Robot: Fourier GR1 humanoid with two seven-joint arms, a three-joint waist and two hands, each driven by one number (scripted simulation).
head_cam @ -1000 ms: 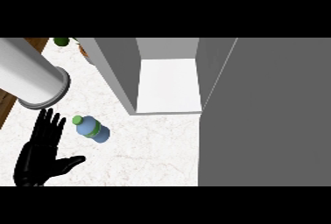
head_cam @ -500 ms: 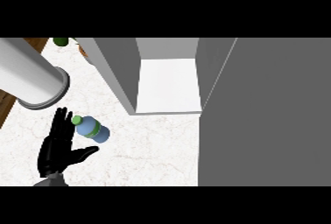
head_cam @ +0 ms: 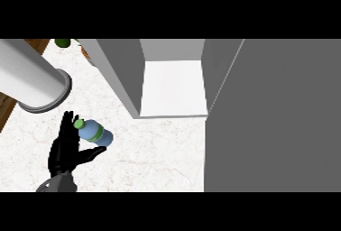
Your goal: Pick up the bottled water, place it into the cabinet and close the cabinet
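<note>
The bottled water [head_cam: 94, 132], blue with a green cap and a green band, stands upright on the white marble counter [head_cam: 153, 153]. My left hand [head_cam: 65, 152] comes in from the lower left, its straight fingers along the bottle's left side and its thumb spread out just below it. The hand is open and appears to touch the bottle. The cabinet [head_cam: 174, 85] stands open to the upper right, its white floor bare. Its grey door [head_cam: 273, 117] is swung out and fills the right side. My right hand does not show.
A large white cylinder [head_cam: 33, 83] slants across the upper left, close above the hand. A green object [head_cam: 62, 43] sits at the counter's far end. The counter's brown wooden edge [head_cam: 5, 113] runs down the left side.
My left hand has slid right and further up the counter, closing the gap to the bottle until its fingers lie against it. The bottle and the cabinet door have not moved.
</note>
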